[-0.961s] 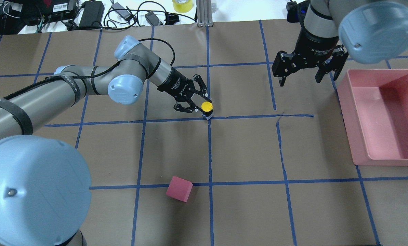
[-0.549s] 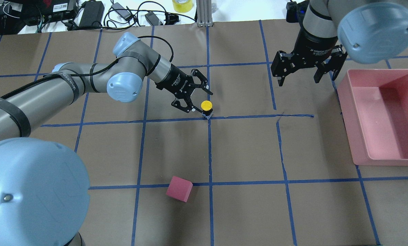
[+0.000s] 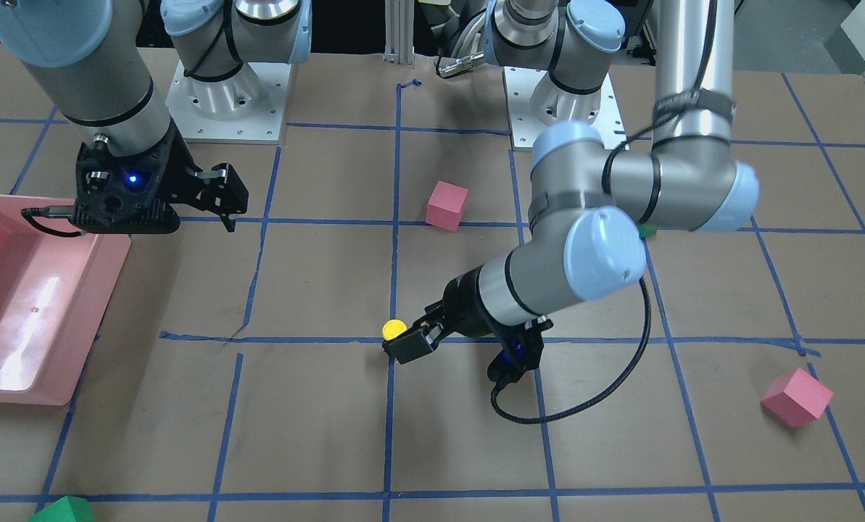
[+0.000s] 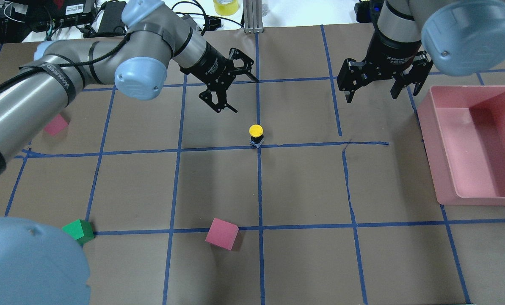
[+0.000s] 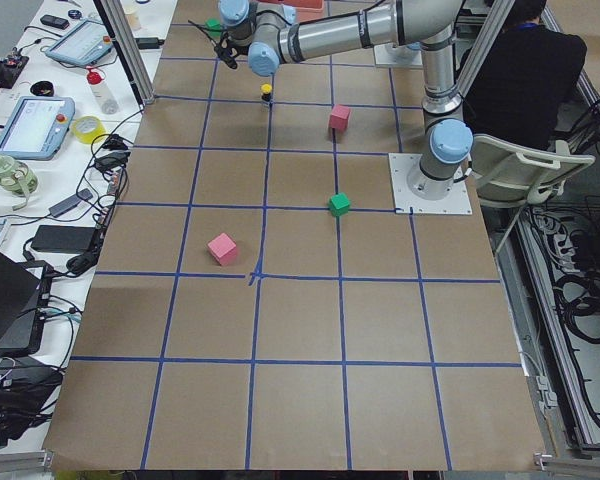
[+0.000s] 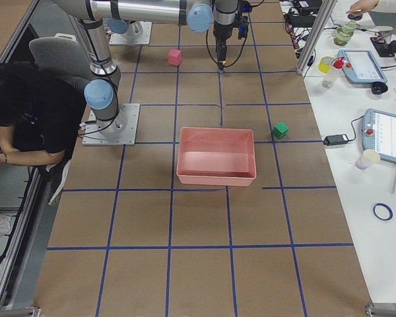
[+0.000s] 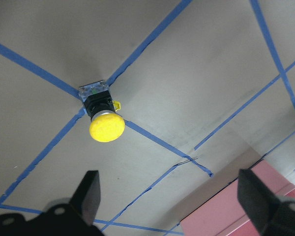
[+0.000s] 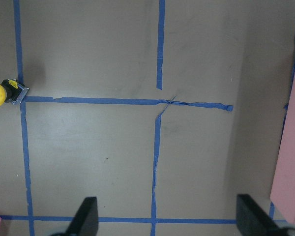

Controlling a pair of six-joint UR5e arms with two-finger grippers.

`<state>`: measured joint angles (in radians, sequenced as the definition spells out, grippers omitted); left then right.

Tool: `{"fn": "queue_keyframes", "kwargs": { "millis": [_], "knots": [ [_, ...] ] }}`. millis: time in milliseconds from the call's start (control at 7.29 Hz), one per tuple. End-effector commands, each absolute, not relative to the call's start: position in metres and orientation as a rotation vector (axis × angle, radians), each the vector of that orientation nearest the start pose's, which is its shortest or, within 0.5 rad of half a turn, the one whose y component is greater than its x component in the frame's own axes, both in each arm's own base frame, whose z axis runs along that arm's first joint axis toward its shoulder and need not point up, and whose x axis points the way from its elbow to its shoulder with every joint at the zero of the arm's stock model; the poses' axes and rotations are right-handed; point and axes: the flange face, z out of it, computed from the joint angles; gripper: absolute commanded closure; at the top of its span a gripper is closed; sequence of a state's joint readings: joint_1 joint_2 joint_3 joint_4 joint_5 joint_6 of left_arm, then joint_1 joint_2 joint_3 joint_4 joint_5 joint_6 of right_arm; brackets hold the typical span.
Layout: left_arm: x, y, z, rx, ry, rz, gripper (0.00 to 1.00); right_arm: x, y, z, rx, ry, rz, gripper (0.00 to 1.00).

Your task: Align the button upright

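The button (image 4: 256, 134), yellow cap on a black body, stands upright on a blue tape crossing in the middle of the table. It also shows in the left wrist view (image 7: 104, 120), the front view (image 3: 393, 330) and at the right wrist view's left edge (image 8: 2, 93). My left gripper (image 4: 247, 96) is open and empty, above and just beside the button. In the front view my left gripper (image 3: 407, 344) overlaps the button's body. My right gripper (image 4: 371, 99) is open and empty, at the far right next to the bin.
A pink bin (image 4: 436, 169) stands at the right edge. A pink cube (image 4: 222, 234) lies near the front, a green cube (image 4: 79, 231) at front left, another pink cube (image 4: 56, 125) at left. Cables and boxes lie beyond the far edge.
My left gripper, open around the button's cap a second ago, has drawn back from it upward. The button has stayed upright in place. The right gripper has hardly moved.
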<state>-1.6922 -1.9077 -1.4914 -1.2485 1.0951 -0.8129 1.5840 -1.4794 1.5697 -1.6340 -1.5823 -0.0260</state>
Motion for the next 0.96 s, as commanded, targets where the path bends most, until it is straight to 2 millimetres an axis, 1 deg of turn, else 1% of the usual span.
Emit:
{"fn": "queue_keyframes", "kwargs": {
  "millis": [0, 137, 275, 412, 549, 686, 824],
  "knots": [
    [-0.231, -0.549, 0.463, -0.667, 3.372, -0.061, 0.00, 0.140, -0.527, 0.444, -0.065, 3.145, 0.039, 0.00],
    [-0.217, -0.533, 0.478, -0.306, 3.304, -0.137, 0.00, 0.140, -0.527, 0.442, -0.061, 3.147, 0.046, 0.00],
    [-0.205, -0.518, 0.495, -0.178, 3.240, -0.142, 0.00, 0.140, -0.527, 0.444, -0.058, 3.147, 0.041, 0.00],
    [-0.198, -0.509, 0.511, -0.137, 3.216, -0.186, 0.00, 0.139, -0.527, 0.445, -0.056, 3.147, 0.036, 0.00],
    [-0.191, -0.507, 0.510, -0.148, 3.179, -0.194, 0.00, 0.140, -0.526, 0.446, -0.058, 3.147, 0.034, 0.00],
    [-0.192, -0.505, 0.514, -0.141, 3.182, -0.217, 0.00, 0.139, -0.527, 0.447, -0.056, 3.147, 0.031, 0.00],
    [-0.193, -0.504, 0.513, -0.136, 3.185, -0.227, 0.00, 0.138, -0.527, 0.448, -0.053, 3.147, 0.029, 0.00]
  ]
}}
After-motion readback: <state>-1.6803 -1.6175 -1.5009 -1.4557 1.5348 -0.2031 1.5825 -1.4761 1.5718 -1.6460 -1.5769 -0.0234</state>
